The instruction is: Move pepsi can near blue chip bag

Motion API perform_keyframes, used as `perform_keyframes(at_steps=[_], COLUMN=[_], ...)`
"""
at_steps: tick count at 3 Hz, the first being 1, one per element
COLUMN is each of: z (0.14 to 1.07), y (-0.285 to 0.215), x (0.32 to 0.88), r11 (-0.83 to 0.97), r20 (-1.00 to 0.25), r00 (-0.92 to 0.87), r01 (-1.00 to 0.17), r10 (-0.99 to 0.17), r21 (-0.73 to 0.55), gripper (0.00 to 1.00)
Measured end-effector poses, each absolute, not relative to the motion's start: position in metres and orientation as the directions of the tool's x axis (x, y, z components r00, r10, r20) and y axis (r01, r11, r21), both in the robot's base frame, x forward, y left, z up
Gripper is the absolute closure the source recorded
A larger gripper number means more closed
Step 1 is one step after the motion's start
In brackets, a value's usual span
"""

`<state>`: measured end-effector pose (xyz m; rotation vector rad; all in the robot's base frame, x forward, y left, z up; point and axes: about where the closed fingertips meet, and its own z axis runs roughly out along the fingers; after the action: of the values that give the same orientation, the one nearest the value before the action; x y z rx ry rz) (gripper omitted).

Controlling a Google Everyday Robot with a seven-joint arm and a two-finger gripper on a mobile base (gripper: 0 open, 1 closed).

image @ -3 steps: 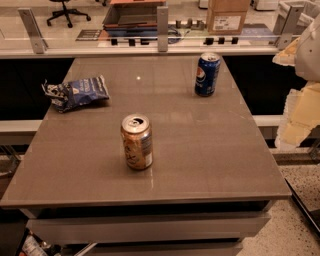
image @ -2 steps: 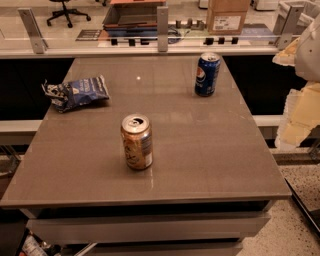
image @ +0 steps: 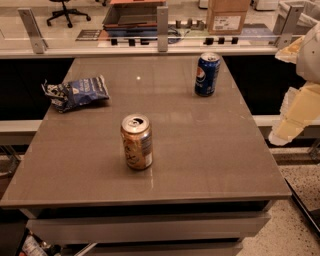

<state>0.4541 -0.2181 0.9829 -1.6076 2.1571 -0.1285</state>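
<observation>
The pepsi can (image: 207,74), dark blue with a silver top, stands upright at the far right of the grey table (image: 200,150). The blue chip bag (image: 76,93), crumpled, lies at the far left edge of the table. The two are far apart, with the table's width between them. My gripper is open and in view; its cream-white fingers show at the right edge of the camera view, beside the table and well clear of the can.
A gold-orange can (image: 136,142) with a white label stands upright near the table's middle front. A glass partition with metal posts (image: 162,22) runs along the table's far edge. A cardboard box (image: 227,15) sits behind it.
</observation>
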Motion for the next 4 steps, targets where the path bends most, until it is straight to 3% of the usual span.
perform_keyframes(at_steps=[2,4], z=[0.957,0.933], y=[-0.229,-0.218], x=[0.507,0.563], r11=[0.504,0.652], r20=[-0.519,-0.745], r00=[-0.284,-0.266], r01=[-0.789,-0.703], r10=[-0.806,-0.611], r21=[-0.351,-0.284], gripper=[0.0,0.0])
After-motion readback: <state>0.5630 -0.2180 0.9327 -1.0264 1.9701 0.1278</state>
